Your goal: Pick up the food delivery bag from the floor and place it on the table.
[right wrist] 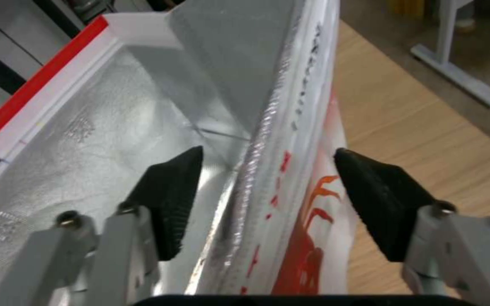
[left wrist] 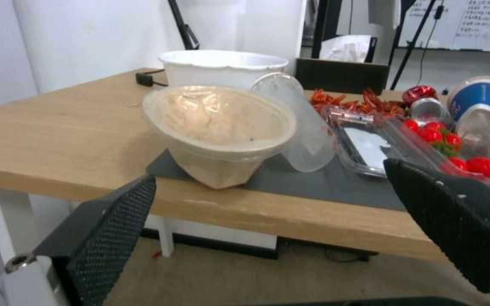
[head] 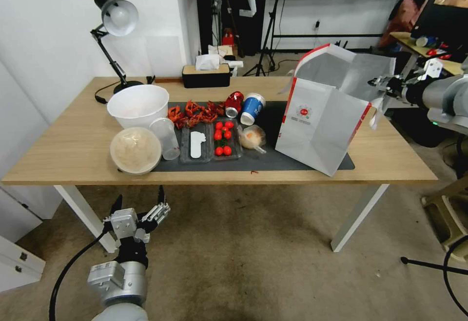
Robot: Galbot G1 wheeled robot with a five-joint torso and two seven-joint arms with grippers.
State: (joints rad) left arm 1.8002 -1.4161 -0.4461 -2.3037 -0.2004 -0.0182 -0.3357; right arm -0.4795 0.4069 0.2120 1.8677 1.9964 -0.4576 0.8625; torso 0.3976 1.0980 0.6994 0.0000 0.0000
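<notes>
release step, judging by food delivery bag standing on table with right gripper spread wide astride its rim, gripping nothing; next calls for backing off clear without snagging.

The bag stood on the table, right of the tomatoes. Right gripper was at its rim, left gripper below the table edge, fingers spread.

The left hand hangs below the worktop's near edge, fingers spread, pointing up; the right hand sits at the worktop's right end, its fingers parted, arm level.
</notes>
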